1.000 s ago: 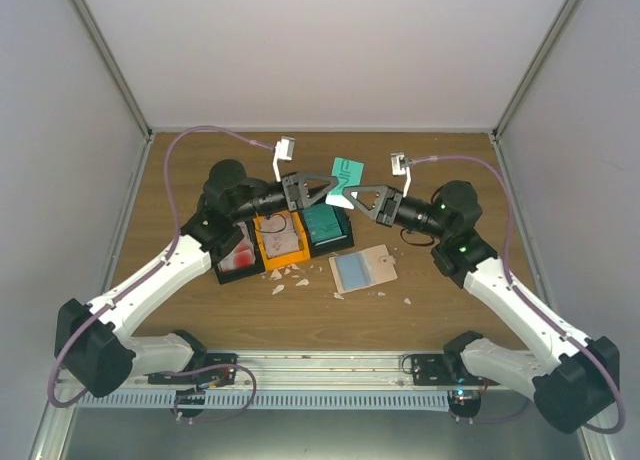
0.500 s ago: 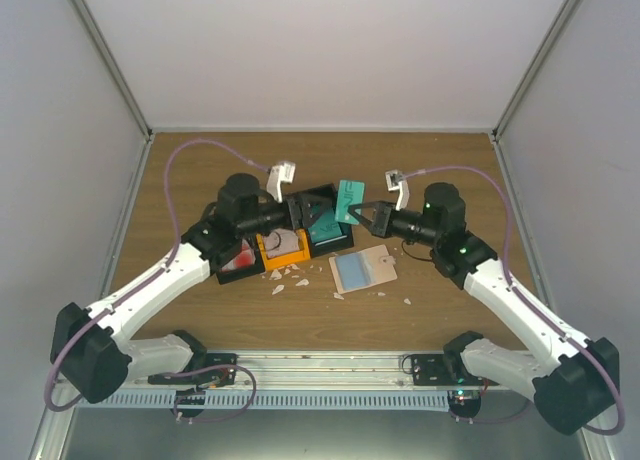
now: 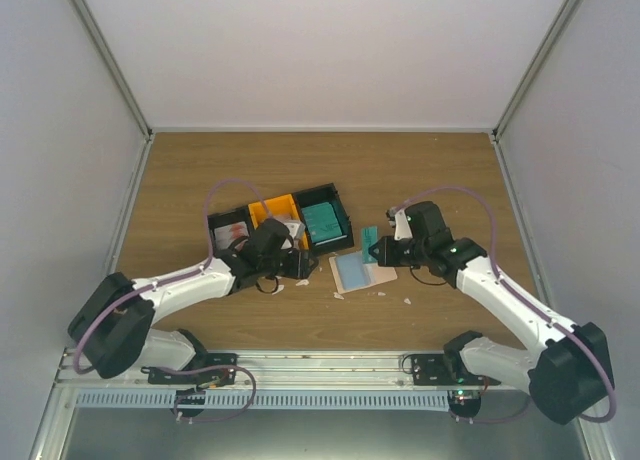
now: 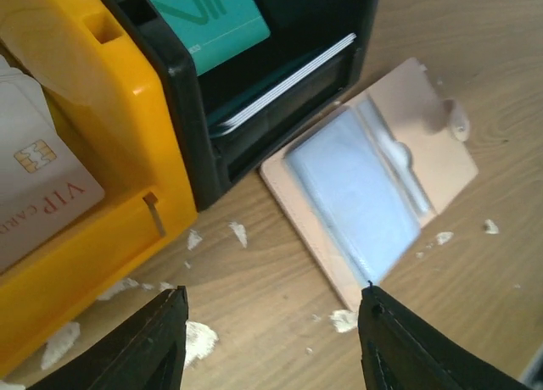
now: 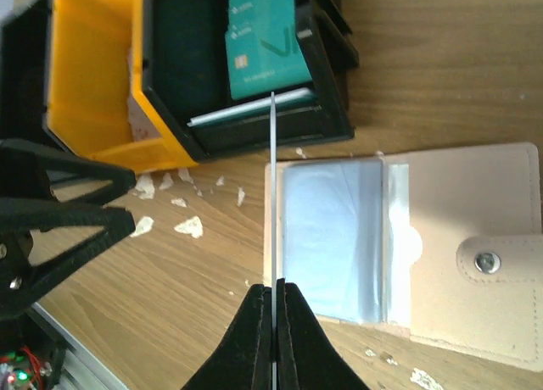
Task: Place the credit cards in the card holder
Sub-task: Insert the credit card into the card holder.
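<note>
The beige card holder (image 3: pixel 380 276) lies open on the table, its clear pocket (image 5: pixel 331 237) up and its snap tab (image 5: pixel 486 261) to the right. My right gripper (image 3: pixel 381 248) (image 5: pixel 274 284) is shut on a teal credit card (image 3: pixel 371 241), which shows edge-on (image 5: pixel 272 186) above the holder's left edge. My left gripper (image 3: pixel 299 265) (image 4: pixel 271 297) hangs open and empty low over the wood, just left of the holder (image 4: pixel 373 186). More teal cards (image 4: pixel 212 17) lie in the black bin (image 3: pixel 325 220). White cards with red print (image 4: pixel 34 178) sit in the orange bin (image 3: pixel 262 211).
The joined black-orange-black bins stand behind the left gripper, close to the holder's far-left corner. Small white scraps (image 4: pixel 199 335) litter the wood in front of the bins and near the holder (image 3: pixel 407 301). Side walls close in the table on the left and right.
The left gripper let go of the teal card, opened and dropped toward the table beside the holder. The right gripper kept the card and carried it down to the holder.
</note>
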Motion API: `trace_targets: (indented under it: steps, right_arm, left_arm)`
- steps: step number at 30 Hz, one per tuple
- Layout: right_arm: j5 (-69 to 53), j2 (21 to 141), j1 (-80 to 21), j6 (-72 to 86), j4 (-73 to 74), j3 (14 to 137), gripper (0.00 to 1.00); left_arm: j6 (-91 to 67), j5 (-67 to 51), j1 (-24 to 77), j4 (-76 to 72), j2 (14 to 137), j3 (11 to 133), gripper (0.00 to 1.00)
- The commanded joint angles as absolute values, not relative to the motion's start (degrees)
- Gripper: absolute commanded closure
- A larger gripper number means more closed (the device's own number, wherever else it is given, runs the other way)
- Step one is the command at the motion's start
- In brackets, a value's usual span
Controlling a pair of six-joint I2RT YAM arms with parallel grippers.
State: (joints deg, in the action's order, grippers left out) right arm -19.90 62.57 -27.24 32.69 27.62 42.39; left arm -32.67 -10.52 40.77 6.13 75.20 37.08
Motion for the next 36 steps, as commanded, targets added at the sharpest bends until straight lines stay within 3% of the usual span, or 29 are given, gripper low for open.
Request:
trace_targets:
  steps: [1,6,20,28,36]
  right_arm:
    - [-19.4,63.8,-26.7,30.4,29.1,41.7,1.0]
    - [-20.6,65.1,-26.6,30.4,27.3,40.5,1.0]
    - [-30.0,73.9,-19.3,23.4,17.4,36.1,1.0]
    - [-33.9,80.6,-18.0,25.2,10.9,33.3,0.99]
    - [-35.6,80.8,-18.1,27.2,8.5,29.0,1.0]
  left_arm:
    - [-29.6,-7.7,41.0,3.5,80.6,39.5,0.47]
    - [-29.6,-7.4,40.9,3.9,86.7,42.1,0.57]
    - [-29.1,-1.5,39.0,2.8,91.2,46.1,0.57]
    - [-30.3,-7.9,39.9,0.6,91.4,44.6,0.54]
    - [-36.3,-8.4,43.1,0.2,90.6,41.6,0.6]
